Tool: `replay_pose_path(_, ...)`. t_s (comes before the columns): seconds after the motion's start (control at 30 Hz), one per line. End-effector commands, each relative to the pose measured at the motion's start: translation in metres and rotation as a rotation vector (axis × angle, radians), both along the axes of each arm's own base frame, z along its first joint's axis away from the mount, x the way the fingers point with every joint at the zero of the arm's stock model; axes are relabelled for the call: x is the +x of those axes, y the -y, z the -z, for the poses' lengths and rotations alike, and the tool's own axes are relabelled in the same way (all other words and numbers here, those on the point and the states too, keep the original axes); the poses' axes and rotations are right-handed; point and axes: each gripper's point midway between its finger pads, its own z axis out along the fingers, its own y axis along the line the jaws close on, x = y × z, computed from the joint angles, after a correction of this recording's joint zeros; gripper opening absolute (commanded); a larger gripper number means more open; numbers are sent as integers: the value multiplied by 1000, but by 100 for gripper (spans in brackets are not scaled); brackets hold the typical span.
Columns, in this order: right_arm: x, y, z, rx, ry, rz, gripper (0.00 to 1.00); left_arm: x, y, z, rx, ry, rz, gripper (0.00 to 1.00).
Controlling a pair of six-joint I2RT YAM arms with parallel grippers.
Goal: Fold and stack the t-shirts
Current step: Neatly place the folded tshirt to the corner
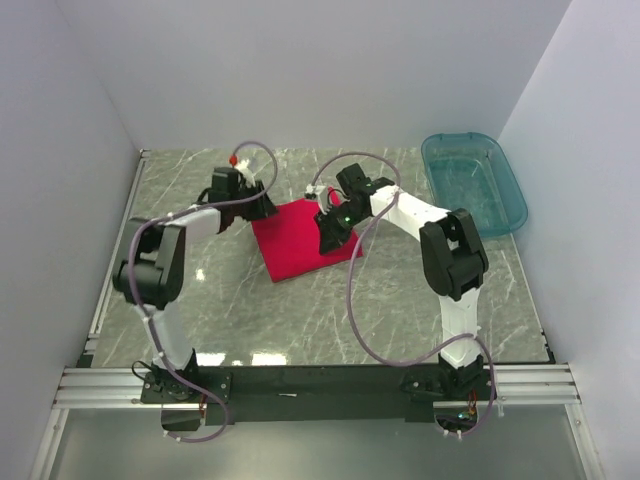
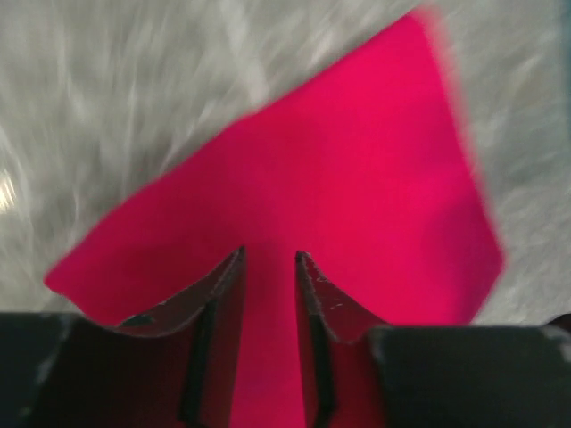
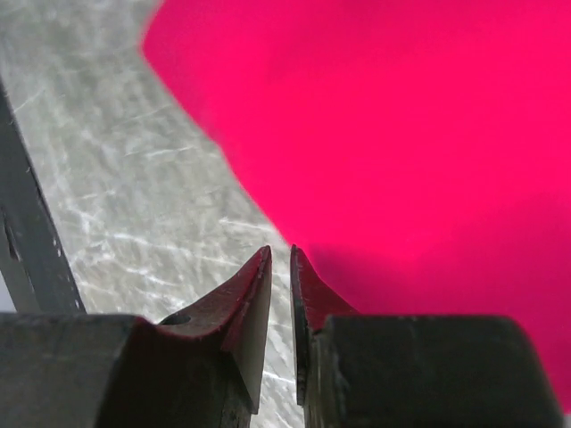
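Observation:
The red t-shirt [image 1: 296, 246] lies folded into a flat, roughly square pad on the marble table, at mid-depth. My left gripper [image 1: 263, 208] hovers at its far-left corner. In the left wrist view the shirt [image 2: 357, 178] fills the middle, and the left gripper [image 2: 269, 255] stands over it with its jaws a finger's width apart and only cloth behind the gap. My right gripper [image 1: 331, 238] is over the shirt's right edge. Seen from the right wrist, the right gripper [image 3: 279, 251] has a narrow slit between its jaws, showing bare marble, with the shirt [image 3: 401, 134] just beyond.
A translucent teal bin [image 1: 476, 186] stands at the back right of the table. White walls enclose the table on three sides. A metal rail [image 1: 300, 380] runs along the near edge by the arm bases. A dark strip [image 3: 27, 241] borders the marble in the right wrist view.

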Motion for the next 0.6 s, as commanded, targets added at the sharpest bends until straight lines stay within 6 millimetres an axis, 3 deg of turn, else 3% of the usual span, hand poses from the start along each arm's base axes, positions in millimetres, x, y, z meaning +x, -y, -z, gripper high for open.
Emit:
replay_pose_path(0.0, 24, 7, 12, -38, -17, 139, 21, 5, 5, 4, -77, -99, -30, 32)
replay_pose_path(0.13, 34, 19, 36, -112, -49, 231, 21, 15, -18, 31, -35, -152, -123, 29)
replay_pose_path(0.3, 43, 29, 45, -165, -65, 293, 19, 12, -42, 53, -38, -215, -191, 31)
replay_pose_path(0.43, 45, 38, 56, -225, -87, 327, 19, 11, -51, 51, -61, -212, -204, 34)
replay_pose_path(0.53, 48, 47, 51, -234, -62, 353, 19, 12, -69, 33, -48, -174, -259, 36)
replay_pose_path(0.57, 50, 49, 45, -229, -40, 347, 19, 14, -73, 12, -42, -126, -272, 37)
